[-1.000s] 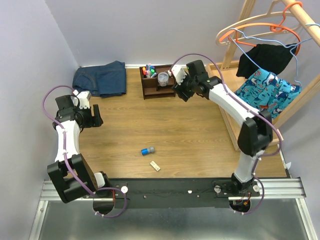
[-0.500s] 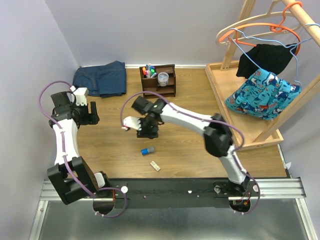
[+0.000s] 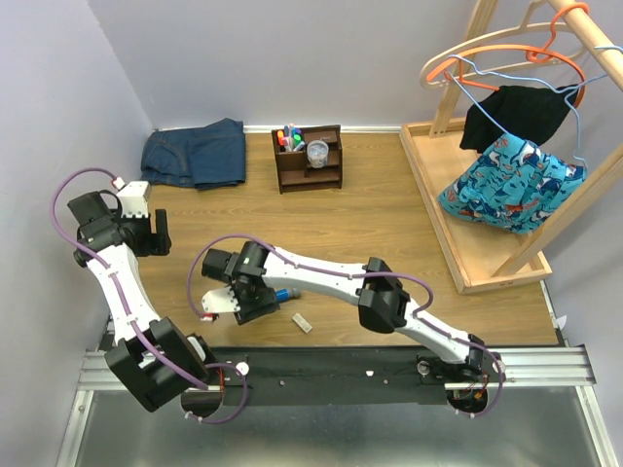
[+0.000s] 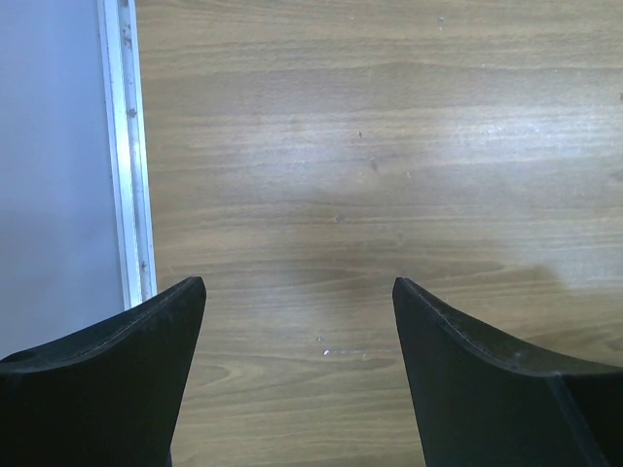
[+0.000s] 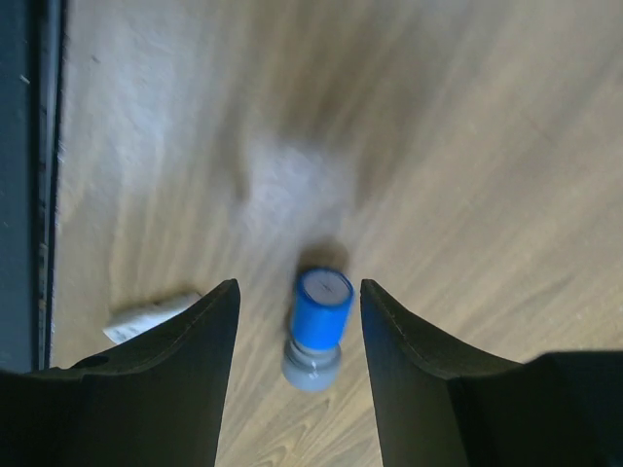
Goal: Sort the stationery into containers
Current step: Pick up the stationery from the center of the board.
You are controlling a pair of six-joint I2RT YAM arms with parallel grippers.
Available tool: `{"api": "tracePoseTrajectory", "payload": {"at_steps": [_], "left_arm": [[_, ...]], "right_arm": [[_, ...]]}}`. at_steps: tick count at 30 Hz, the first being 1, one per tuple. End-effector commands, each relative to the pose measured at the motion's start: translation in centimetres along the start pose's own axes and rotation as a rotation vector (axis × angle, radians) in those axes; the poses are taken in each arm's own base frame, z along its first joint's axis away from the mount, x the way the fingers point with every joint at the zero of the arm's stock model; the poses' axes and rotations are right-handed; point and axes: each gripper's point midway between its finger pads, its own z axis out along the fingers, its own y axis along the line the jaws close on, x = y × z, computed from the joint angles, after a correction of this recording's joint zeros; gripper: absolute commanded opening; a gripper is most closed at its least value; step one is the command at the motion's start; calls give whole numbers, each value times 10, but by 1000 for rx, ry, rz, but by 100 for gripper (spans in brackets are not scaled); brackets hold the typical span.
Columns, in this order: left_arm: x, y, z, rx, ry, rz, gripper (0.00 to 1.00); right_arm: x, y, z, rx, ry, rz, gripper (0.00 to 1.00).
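The short blue-grey cylinder [image 3: 287, 293] lies on its side on the table near the front. In the right wrist view it [image 5: 319, 326] sits between my open fingers, apart from both. My right gripper [image 3: 261, 300] is low over it, open and empty. The small beige block [image 3: 303, 322] lies just beside it and shows at the left of the right wrist view [image 5: 151, 316]. The dark brown organiser [image 3: 329, 165] stands at the back with markers [image 3: 287, 136] and the clear tub [image 3: 317, 151] in it. My left gripper [image 3: 154, 233] is open and empty over bare table [image 4: 299, 292].
Folded jeans [image 3: 195, 153] lie at the back left. A big light-wood tray [image 3: 443, 219] with a hanger rack and hanging clothes [image 3: 511, 170] stands at the right. A metal rail [image 4: 127, 146] and the wall run along the table's left edge.
My right arm has swung from the organiser to the front left and come down around the cylinder. My left gripper has drifted left toward the wall.
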Motion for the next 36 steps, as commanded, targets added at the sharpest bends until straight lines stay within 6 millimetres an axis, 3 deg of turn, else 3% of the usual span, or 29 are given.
{"api": "tracePoseTrajectory", "payload": {"at_steps": [1, 8, 36], "left_arm": [[-1, -4, -9, 48, -20, 26, 87], [1, -10, -11, 73, -25, 13, 87], [10, -20, -8, 105, -15, -51, 87]], "right_arm": [[13, 5, -1, -12, 86, -2, 61], [22, 12, 14, -13, 153, -2, 61], [29, -7, 33, 29, 146, 8, 59]]}}
